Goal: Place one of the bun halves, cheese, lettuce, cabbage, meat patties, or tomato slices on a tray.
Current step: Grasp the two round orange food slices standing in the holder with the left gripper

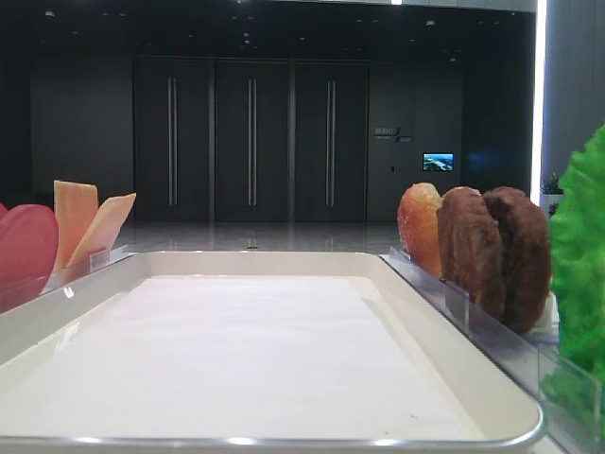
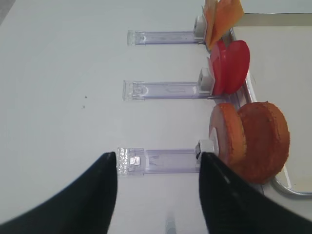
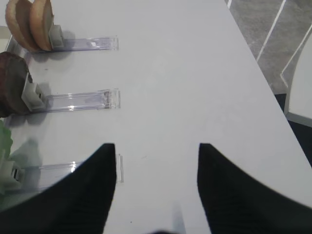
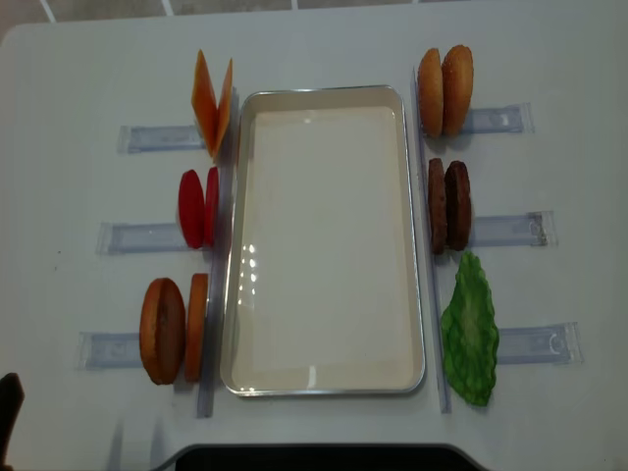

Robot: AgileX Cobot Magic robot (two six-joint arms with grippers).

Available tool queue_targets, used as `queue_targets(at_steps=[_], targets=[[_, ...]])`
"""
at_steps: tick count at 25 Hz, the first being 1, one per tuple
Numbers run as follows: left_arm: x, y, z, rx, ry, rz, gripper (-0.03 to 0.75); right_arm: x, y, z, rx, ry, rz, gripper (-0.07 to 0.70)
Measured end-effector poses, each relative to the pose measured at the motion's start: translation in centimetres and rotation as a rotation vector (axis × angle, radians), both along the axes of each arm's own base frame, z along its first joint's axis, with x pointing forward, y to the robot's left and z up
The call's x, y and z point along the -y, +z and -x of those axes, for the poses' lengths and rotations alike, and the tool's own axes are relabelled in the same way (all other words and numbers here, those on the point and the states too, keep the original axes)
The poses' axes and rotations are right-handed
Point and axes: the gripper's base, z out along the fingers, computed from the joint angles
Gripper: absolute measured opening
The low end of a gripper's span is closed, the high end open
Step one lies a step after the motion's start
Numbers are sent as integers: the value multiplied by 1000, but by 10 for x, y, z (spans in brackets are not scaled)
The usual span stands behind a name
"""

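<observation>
The off-white tray [image 4: 324, 235] lies bare in the middle. On its left stand cheese [image 4: 210, 96], tomato slices [image 4: 196, 208] and bun halves [image 4: 172, 329]. On its right stand more bun halves [image 4: 444, 90], meat patties [image 4: 448, 204] and lettuce [image 4: 469, 329]. Cabbage is out of view. My left gripper [image 2: 158, 155] hovers open over the table, left of the bun halves [image 2: 253, 139], with nothing between its fingers [image 2: 105, 195]. My right gripper [image 3: 156, 145] is open over bare table, right of the lettuce [image 3: 4, 141] and meat patties [image 3: 12, 83].
Each food stands in a clear plastic holder [image 2: 161, 161] that runs outward from the tray; three holders [image 3: 80, 100] lie on each side. The white table's right edge [image 3: 273, 87] drops to a grey floor.
</observation>
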Motion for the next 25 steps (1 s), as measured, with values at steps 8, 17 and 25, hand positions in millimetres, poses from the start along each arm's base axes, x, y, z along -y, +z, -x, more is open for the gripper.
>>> queue_targets(at_steps=[8, 17, 25], targets=[[0, 0, 0, 0, 0, 0, 313, 0, 0, 0, 0, 0, 0, 363], [-6, 9, -37, -175, 109, 86, 306, 0, 0, 0, 0, 0, 0, 363], [-7, 19, -149, -523, 95, 117, 413, 0, 0, 0, 0, 0, 0, 363]])
